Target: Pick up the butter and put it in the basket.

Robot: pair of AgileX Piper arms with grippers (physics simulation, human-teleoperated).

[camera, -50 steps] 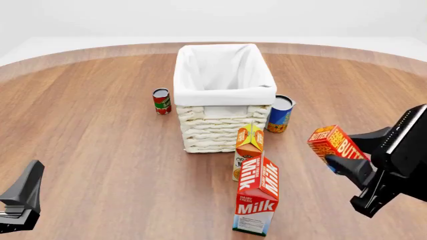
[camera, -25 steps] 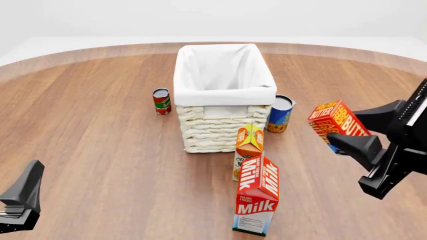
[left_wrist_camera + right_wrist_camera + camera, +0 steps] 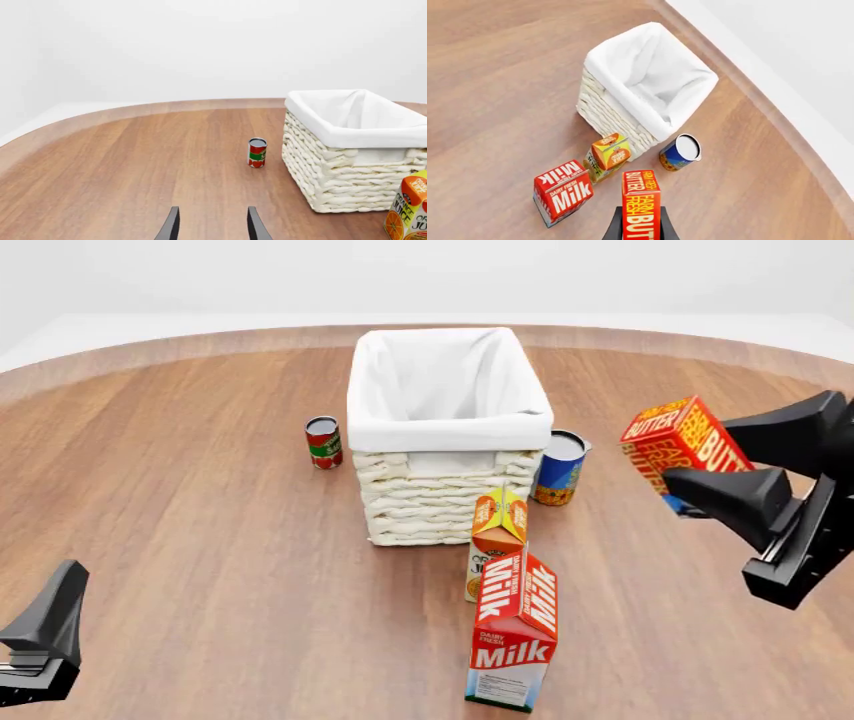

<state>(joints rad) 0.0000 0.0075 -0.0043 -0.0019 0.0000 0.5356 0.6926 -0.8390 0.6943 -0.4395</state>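
Right fingers (image 3: 727, 475) clamped on butter (image 3: 681, 445), lettered "FARM FRESH BUTTER"; left fingers (image 3: 212, 226) apart.

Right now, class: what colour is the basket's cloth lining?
White, over the cream wicker basket; clearest in the front view.

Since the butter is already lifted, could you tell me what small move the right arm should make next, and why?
Probably carry the butter leftward over the basket before releasing. The right gripper holds it in the air, right of the basket and beyond the blue can, not yet above the liner.

"BUTTER" on the butter (image 3: 683, 445), "Milk" on the milk carton (image 3: 514, 645), "JUICE" on the juice carton (image 3: 408, 212).
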